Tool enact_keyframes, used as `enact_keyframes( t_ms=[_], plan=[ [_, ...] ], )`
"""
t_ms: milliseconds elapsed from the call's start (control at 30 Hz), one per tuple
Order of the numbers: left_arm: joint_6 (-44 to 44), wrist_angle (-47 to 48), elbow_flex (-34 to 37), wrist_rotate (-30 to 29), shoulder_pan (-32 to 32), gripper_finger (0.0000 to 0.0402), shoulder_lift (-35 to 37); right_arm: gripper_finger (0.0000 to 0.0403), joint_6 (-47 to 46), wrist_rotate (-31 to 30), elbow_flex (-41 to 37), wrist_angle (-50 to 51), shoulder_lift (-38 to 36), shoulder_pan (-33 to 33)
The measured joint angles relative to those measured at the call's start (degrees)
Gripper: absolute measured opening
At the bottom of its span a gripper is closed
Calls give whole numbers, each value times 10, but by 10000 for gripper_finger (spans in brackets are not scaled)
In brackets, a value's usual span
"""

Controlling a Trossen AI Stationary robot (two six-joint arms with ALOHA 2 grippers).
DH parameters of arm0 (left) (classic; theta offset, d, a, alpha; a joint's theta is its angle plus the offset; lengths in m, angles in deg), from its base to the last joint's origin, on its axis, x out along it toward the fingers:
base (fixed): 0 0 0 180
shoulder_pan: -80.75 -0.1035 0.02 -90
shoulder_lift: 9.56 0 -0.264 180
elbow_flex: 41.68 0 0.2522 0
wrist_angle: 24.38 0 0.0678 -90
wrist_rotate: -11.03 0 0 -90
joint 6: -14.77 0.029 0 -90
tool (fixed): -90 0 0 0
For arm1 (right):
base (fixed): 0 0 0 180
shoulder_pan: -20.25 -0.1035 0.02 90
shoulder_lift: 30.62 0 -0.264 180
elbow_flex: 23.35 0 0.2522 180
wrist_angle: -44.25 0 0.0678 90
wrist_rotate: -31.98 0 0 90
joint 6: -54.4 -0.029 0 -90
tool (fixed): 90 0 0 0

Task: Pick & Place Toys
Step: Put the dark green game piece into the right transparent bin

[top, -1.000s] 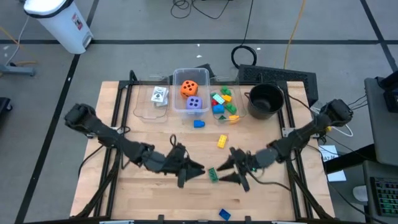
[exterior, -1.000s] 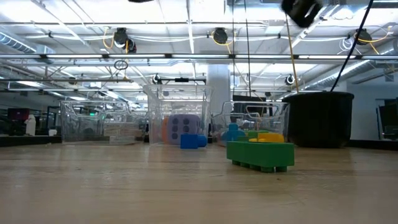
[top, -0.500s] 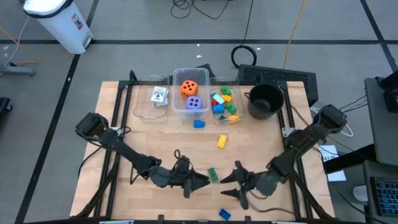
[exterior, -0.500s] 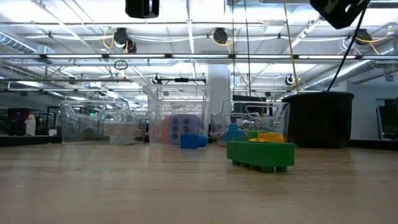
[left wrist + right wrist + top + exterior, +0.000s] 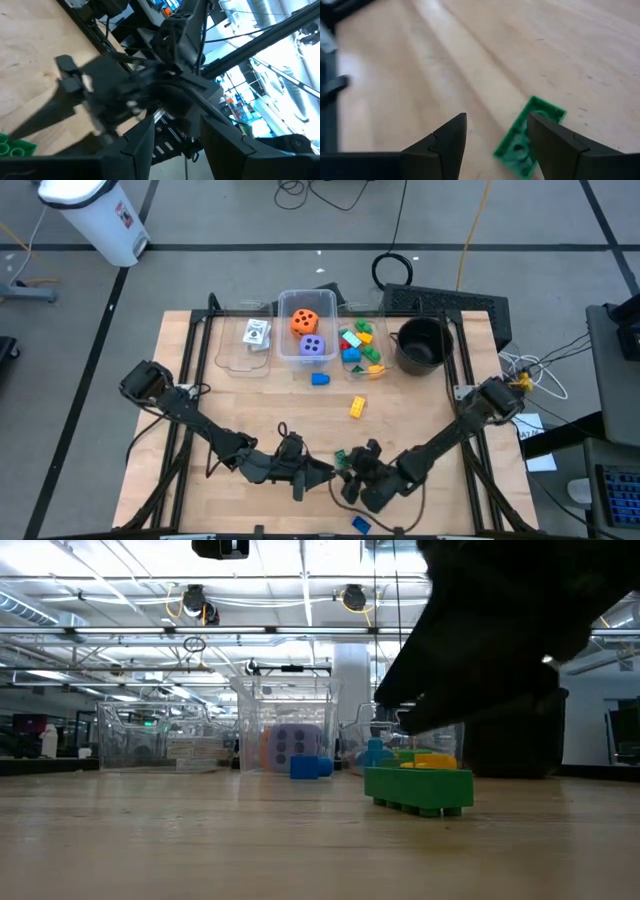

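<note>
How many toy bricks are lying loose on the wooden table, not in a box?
4: a blue brick by the middle bin, a yellow brick mid-table, a green brick beside the right tool, another blue brick at the front edge. The arms may hide more.

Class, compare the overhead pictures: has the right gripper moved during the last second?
Yes. The right gripper has swung toward the table's left and near edge, now sitting just beside the green brick, which has stayed put.

black pot [image 5: 424,343], clear bins [image 5: 241,356], white trash can [image 5: 95,215]
</note>
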Motion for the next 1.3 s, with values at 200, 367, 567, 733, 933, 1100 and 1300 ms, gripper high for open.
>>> enact_keyframes(
  t_ms=[200, 367, 567, 733, 933, 1100, 1300],
  plan=[
    [0, 7, 0, 19, 1, 161, 0, 200, -25, 23, 2, 19, 21, 32],
    [0, 18, 0, 58, -1, 161, 0, 200, -33, 33, 2, 84, 20, 50],
    [5, 36, 0, 64, -2, 161, 0, 200, -36, 62, -3, 160, 21, 67],
    [7, 43, 0, 79, -11, 161, 0, 200, -75, 71, -17, 152, 19, 68],
    [5, 43, 0, 86, -14, 161, 0, 188, -67, 81, -22, 154, 18, 68],
    [1, 43, 0, 87, -14, 161, 0, 127, -42, 85, -23, 159, 16, 69],
    [-14, 42, 0, 87, -14, 161, 0, 85, 10, 105, -25, 160, -4, 70]
  ],
)
